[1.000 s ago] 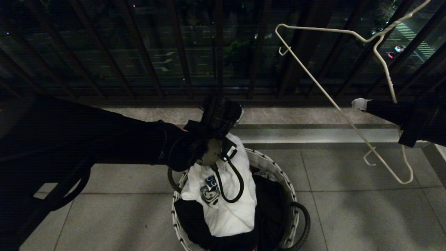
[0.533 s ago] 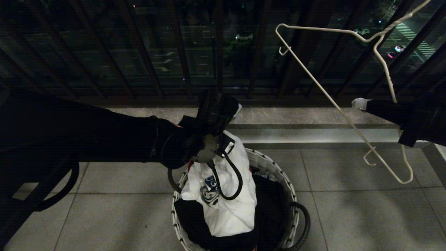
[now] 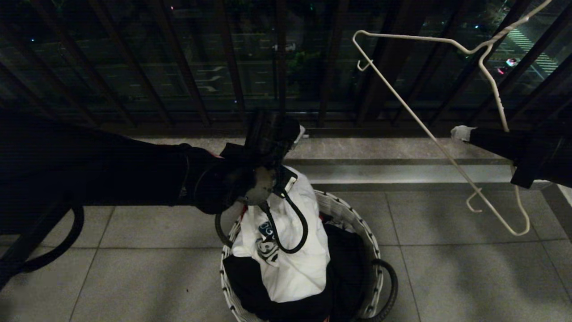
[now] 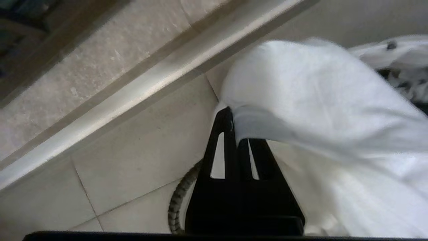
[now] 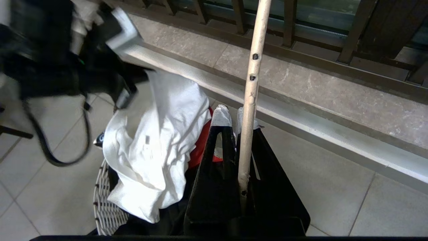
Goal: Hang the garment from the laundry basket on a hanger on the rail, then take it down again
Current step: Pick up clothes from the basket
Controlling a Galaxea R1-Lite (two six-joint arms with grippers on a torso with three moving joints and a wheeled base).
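The garment (image 3: pixel 290 250), a white T-shirt with a blue chest graphic, hangs bunched from my left gripper (image 3: pixel 288 176) over the laundry basket (image 3: pixel 357 223). In the left wrist view the black fingers (image 4: pixel 222 144) are shut on a fold of the white garment (image 4: pixel 317 100). Its lower part still lies in the basket (image 5: pixel 107 207). At the right, my right gripper (image 3: pixel 462 133) is shut on the hanger (image 3: pixel 424 129), a thin white wire one, whose wire (image 5: pixel 249 100) runs between the taped fingertips (image 5: pixel 220 117). The rail is out of view.
A red cloth (image 5: pixel 200 144) and dark clothes (image 3: pixel 348 259) fill the basket beside the T-shirt. The dark balcony railing (image 3: pixel 277 67) stands behind a stone kerb (image 3: pixel 402 150). A black cable (image 3: pixel 295 232) loops from my left wrist over the shirt. Grey floor tiles (image 3: pixel 469 277) surround the basket.
My left gripper has shut on the T-shirt and drawn back toward the railing, pulling the shirt's top slightly up. The right arm and the hanger have not moved.
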